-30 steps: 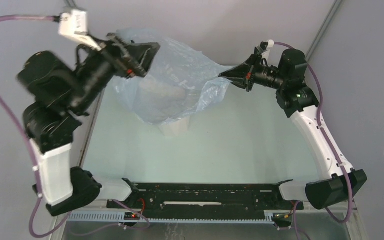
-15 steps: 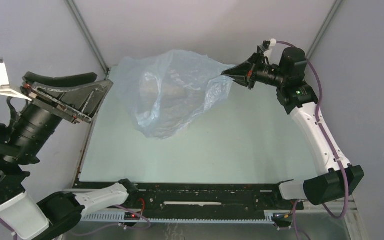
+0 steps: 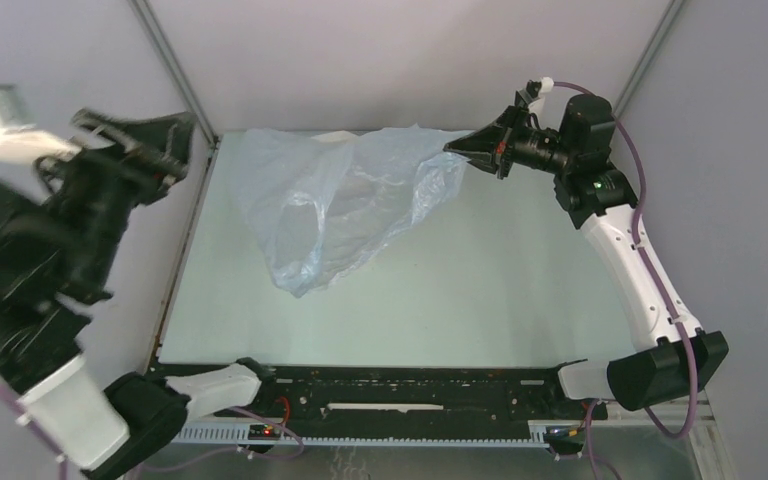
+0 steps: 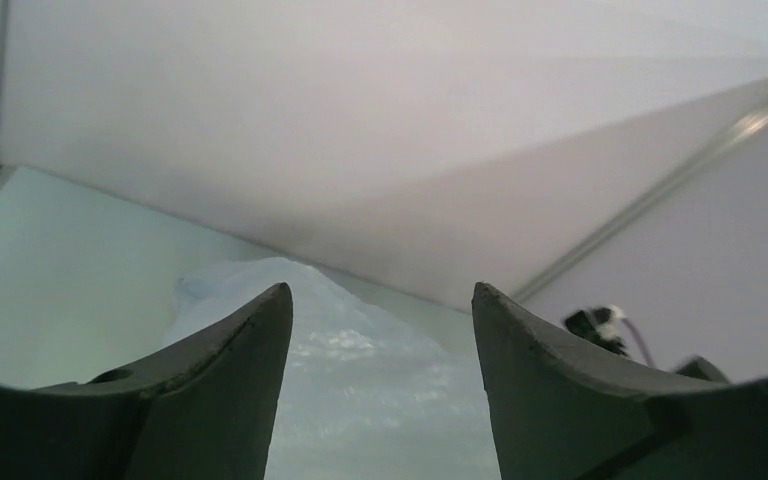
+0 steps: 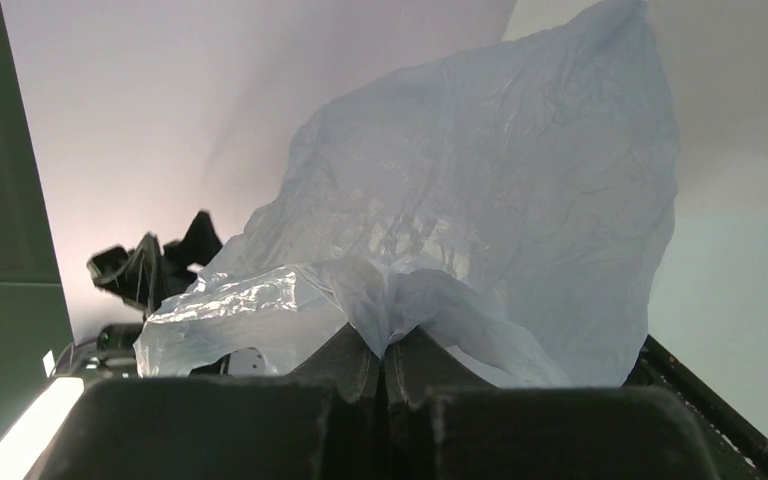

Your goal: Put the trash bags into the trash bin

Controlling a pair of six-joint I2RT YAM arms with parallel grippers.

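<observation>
The pale blue-grey trash bag hangs from my right gripper and sags down-left across the table to a low tip near the middle. In the right wrist view the right gripper is shut on a bunched fold of the bag. My left gripper is open and empty, raised beyond the table's left edge and apart from the bag. In the left wrist view the left gripper frames the bag from a distance. The trash bin is hidden under the film. A thin white edge shows at the bag's far side.
The pale green table has metal frame posts at its back corners. The black arm base rail runs along the near edge. Grey walls close in behind and at both sides.
My left gripper let go of the bag and swung out left, off the table. The bag dropped and sagged flatter, held only by my right gripper. The right arm stayed put.
</observation>
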